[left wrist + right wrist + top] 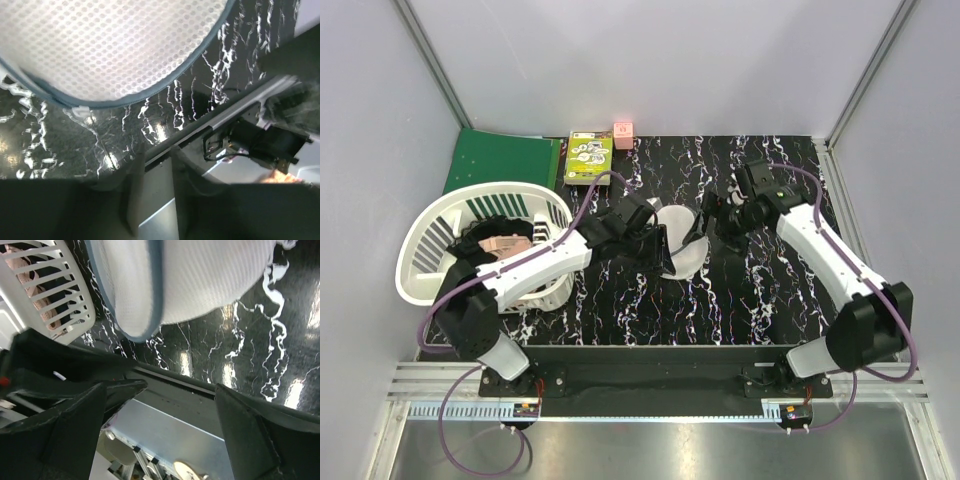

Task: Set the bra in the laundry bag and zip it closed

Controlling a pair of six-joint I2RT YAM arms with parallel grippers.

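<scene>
Presently, both arms meet at mid-surface, one on each side of the laundry bag (682, 255). The bag sits on the black, white-veined surface (770, 300), just right of the white slatted basket (420, 250) and apart from it. From overhead it shows as a curved white mesh shell with a greyer inner face.

Left hand (655, 242): at the bag's left edge. In its wrist view the fingers (100, 210) stand apart with bare surface and the table's front rail showing between them. Nothing is held. The bag's mesh dome and dark blue-grey zipper rim fill the upper part of that view, ahead of the fingertips. A small white tab sits on the rim.

Right hand (710, 225): at the bag's right edge. In its wrist view the fingers (75, 430) are spread wide and empty. The bag's rim band lies ahead of them.

Zip state: cannot tell from any view.

Bra: not identified with certainty. Dark fabric (490, 225) lies in the basket against a pale pink garment (505, 243), but I cannot tell what it is. I cannot tell what the bag holds.

Back of the surface: green board (505, 160), green-and-white box (588, 155), small pink cube (623, 132).
</scene>
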